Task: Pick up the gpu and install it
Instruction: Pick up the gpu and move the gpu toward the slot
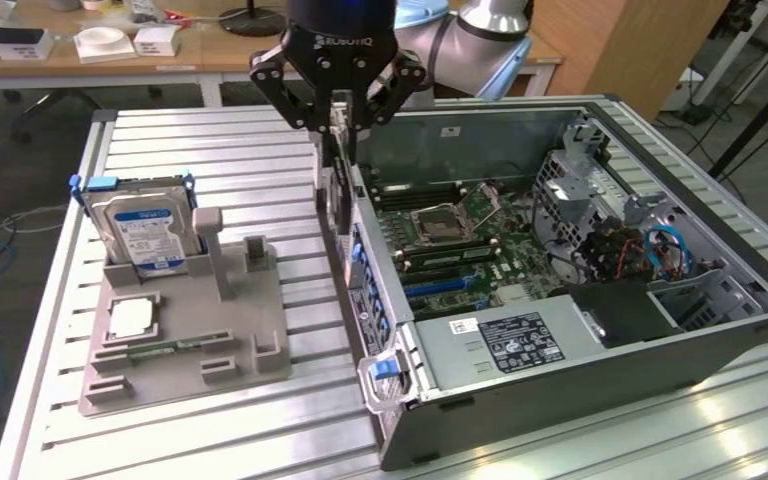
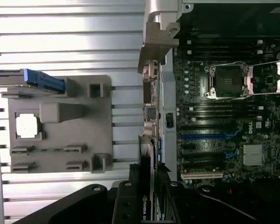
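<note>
The gripper (image 1: 337,122) is closed on the top edge of the gpu (image 1: 341,195), which hangs vertically at upper centre of the exterior view, over one wall of the computer case (image 1: 584,395). The card is judged stiff, light and fragile: hold it by the board edges, clear of the connector.

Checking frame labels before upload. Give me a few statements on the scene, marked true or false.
1. The gripper is shut on the gpu. True.
2. The gpu sits in a motherboard slot. False: it is held on edge over the wall of the computer case, beside the motherboard.
3. The hard drive stands upright in the grey fixture. True.
4. The computer case has its side panel on. False: it lies open, with the motherboard in plain sight.
</note>
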